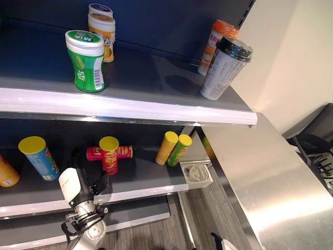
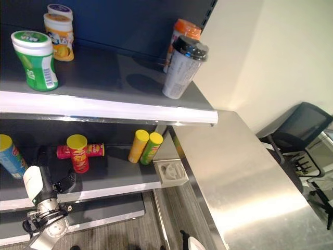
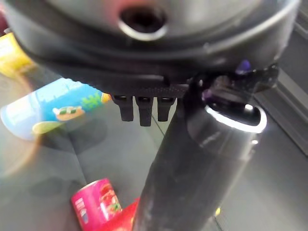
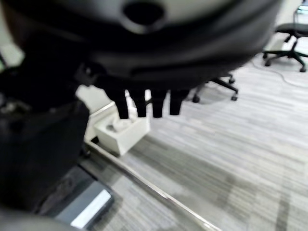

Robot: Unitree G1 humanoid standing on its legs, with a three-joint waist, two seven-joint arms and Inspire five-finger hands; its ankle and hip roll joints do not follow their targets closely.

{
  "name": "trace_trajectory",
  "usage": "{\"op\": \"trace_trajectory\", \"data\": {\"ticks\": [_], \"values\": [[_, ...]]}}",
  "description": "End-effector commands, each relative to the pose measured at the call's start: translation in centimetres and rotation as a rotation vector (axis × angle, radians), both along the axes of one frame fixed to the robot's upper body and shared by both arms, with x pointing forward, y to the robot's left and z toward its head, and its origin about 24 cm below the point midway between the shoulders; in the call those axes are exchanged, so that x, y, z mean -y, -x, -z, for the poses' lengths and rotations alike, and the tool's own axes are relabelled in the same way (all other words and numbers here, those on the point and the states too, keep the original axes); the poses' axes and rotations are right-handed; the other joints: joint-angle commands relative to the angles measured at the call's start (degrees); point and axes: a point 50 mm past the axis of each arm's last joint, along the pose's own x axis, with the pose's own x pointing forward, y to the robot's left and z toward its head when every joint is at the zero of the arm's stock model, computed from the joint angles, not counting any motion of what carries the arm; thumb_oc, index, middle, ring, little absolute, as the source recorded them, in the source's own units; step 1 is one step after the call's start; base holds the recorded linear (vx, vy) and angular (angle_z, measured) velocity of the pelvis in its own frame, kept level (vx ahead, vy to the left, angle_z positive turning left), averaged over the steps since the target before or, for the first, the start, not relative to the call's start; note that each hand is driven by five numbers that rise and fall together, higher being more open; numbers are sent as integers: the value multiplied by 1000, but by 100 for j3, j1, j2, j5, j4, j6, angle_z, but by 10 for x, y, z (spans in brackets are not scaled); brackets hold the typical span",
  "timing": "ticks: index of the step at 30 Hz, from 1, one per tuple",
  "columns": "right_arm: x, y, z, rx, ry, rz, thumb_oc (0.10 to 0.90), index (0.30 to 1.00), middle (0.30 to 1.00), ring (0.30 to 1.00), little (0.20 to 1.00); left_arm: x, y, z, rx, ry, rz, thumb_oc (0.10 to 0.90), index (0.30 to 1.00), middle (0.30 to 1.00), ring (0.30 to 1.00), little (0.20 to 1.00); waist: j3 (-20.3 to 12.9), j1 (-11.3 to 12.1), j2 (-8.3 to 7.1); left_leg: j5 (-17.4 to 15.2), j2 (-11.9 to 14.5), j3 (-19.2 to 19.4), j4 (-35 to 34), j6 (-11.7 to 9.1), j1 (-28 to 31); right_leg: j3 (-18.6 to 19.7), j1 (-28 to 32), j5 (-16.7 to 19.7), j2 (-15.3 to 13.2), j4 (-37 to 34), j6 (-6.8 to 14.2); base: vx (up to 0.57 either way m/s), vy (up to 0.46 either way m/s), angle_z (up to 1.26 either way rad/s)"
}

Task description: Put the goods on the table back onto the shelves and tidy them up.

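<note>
- Left eye view: our left hand (image 1: 86, 190) sits at the front edge of the lower shelf (image 1: 151, 179), just short of the red can (image 1: 110, 151), which stands upright across a pink can (image 1: 125, 151) lying flat behind it. Blue can (image 1: 39, 157) to its left, two yellow-lidded cans (image 1: 173, 148) leaning together to its right. Upper shelf (image 1: 156, 78) holds a green tub (image 1: 86, 60), an orange tub (image 1: 103, 28), an orange-capped bottle (image 1: 215, 41) and a black-lidded cup (image 1: 225, 67) tilted at the edge. The steel table (image 1: 260, 182) carries no goods where we can see it.
- Right eye view: same layout; a white holder (image 2: 170, 173) sits just past the end of the lower shelf.
- Left wrist view: the fingers (image 3: 139, 109) point out straight, thumb (image 3: 202, 144) apart from them, nothing in the hand. Blue can and pink can lie past the fingertips.
- Right wrist view: right hand (image 4: 144, 103) hangs over the floor (image 4: 231, 154) with fingers extended and nothing held.
- Judgement: restocking looks done and we're on tidying. Next move is probably to reach on to the pink/red pair, close on the lying can and stand it up without knocking the red one over.
</note>
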Motion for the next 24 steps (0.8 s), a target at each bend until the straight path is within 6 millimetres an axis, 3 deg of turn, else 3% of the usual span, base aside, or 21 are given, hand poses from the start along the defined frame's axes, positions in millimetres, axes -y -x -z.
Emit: {"op": "trace_trajectory", "data": {"ticks": [1, 9, 24], "values": [[15, -11, -2, 33, 67, 31, 800, 900, 900, 900, 900, 2, -23, -32, 235, 66, 29, 800, 900, 900, 900, 900, -24, 45, -185, -381, -35, 232, 43, 112, 245, -52, -325, 666, -65, 83, 228, 64, 6, 3], [15, -15, -2, 33, 72, 46, 800, 900, 900, 900, 900, 1, -24, -19, 247, 285, -77, 800, 900, 900, 900, 900, -6, -23, -230, -348, 40, 256, 43, 67, 177, -22, -383, 582, 21, 49, 175, 5, 0, 0], [13, -12, -3, 43, 51, 24, 800, 900, 900, 900, 900, -18, -32, -7, 206, 335, -191, 800, 900, 900, 900, 900, -53, -292, -279, -366, 142, 464, 43, -22, 162, 143, -513, 504, 147, 22, 118, 20, -12, -8]]}}
